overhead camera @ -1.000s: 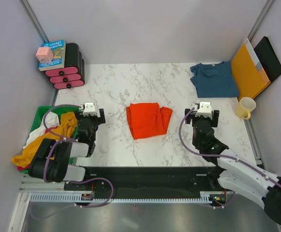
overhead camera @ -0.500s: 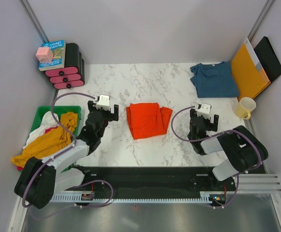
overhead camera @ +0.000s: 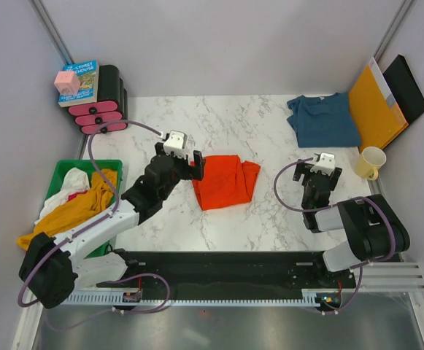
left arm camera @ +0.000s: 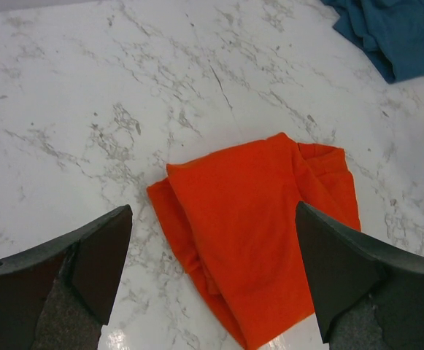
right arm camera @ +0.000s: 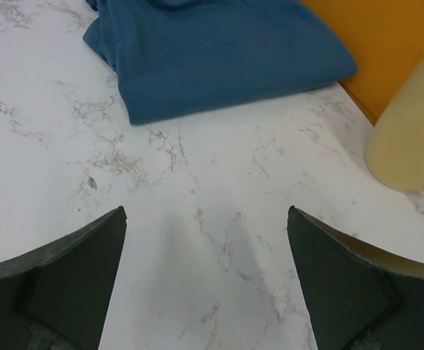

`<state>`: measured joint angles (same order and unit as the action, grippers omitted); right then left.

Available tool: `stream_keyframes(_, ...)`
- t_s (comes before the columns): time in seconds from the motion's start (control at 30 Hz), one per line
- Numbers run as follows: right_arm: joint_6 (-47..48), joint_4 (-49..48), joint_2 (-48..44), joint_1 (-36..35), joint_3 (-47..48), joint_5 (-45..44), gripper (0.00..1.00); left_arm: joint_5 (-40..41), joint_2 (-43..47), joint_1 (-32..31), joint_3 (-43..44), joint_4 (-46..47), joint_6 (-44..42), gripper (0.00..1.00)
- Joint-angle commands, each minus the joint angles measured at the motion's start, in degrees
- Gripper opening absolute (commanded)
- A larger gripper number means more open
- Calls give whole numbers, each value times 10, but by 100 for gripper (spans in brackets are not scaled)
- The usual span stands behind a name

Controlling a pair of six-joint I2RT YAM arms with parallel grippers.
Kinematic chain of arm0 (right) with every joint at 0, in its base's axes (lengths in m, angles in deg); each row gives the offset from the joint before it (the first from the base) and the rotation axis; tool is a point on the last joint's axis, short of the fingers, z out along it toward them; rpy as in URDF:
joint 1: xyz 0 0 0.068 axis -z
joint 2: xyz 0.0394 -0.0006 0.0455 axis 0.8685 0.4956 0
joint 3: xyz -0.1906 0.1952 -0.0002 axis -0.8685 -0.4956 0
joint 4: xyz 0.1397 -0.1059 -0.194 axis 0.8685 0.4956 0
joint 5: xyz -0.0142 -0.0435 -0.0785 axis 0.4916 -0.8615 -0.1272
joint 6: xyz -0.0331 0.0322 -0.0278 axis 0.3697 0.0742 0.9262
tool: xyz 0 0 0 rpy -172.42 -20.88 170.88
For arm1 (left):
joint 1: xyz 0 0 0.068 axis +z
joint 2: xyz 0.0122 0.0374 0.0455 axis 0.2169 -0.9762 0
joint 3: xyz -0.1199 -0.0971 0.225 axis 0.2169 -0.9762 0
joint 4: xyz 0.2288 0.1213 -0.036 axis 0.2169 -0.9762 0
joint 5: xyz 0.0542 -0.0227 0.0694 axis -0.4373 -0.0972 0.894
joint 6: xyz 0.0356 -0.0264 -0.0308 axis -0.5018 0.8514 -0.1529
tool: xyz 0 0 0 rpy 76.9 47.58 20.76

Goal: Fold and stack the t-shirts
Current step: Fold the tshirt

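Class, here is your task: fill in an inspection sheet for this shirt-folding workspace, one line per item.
Surface: white marble tabletop, no stains seen.
Job's things: orange-red t-shirt loosely folded at centre; teal-blue t-shirt folded at far right; apart, not stacked.
Clutter: pale yellow mug and orange-yellow envelope at right; green bin of mustard and white garments at left; book and pink cube on black-and-pink stack, far left.
Grippers: left gripper open at the orange shirt's left edge; right gripper open over bare marble; both empty.
Cables: purple cable loops on both arms, touching neither shirt.
Surroundings: plain grey walls.
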<state>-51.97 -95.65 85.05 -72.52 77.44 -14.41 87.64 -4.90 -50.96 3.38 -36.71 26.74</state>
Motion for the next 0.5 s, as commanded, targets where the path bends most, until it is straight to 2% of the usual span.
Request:
stream_keyframes(0.0,0,-65,38,52,-5,227,98,-19,-19,-22,37,-44,57,100)
stream_keyframes(0.2,-4,-67,29,59,3,240,98,-23,-19,-31,62,-99,78,100)
stream_keyframes(0.47,-4,-67,28,59,1,242,98,-44,-110,-32,135,-181,95,100)
